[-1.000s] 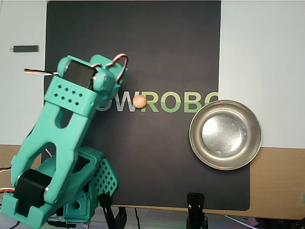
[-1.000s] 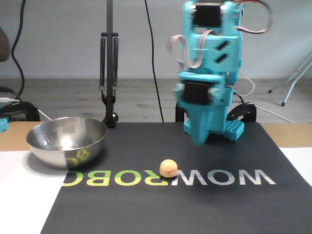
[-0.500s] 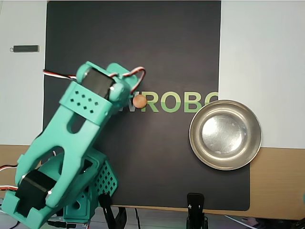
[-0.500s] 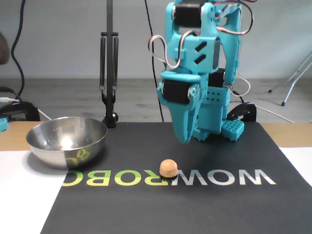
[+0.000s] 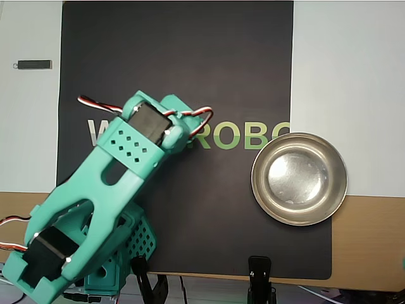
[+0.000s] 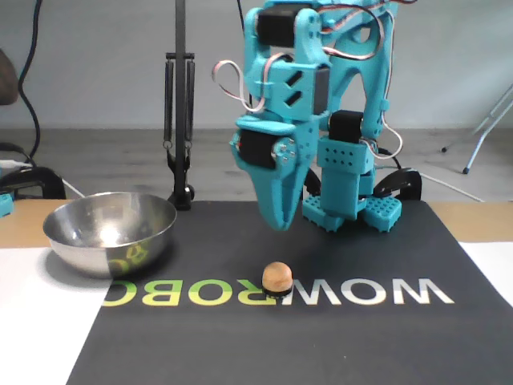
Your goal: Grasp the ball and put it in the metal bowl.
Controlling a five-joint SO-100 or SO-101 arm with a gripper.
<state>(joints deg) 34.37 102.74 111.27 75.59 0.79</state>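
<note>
The ball (image 6: 277, 277) sits at lower centre of the fixed view, on the mat's lettering (image 6: 353, 291). Above it hangs the gripper (image 6: 279, 218), fingers together; it should open and descend squarely. The metal bowl (image 6: 110, 230) waits at left.

The metal bowl (image 6: 110, 233) on the left of the fixed view is polished, mirror-bright steel. The ball (image 6: 276, 276) looks smooth and matt. The arm (image 6: 309, 120) is matt teal plastic. The mat (image 5: 190, 57) is dull black; the surface (image 5: 367, 240) shows wood.
</note>
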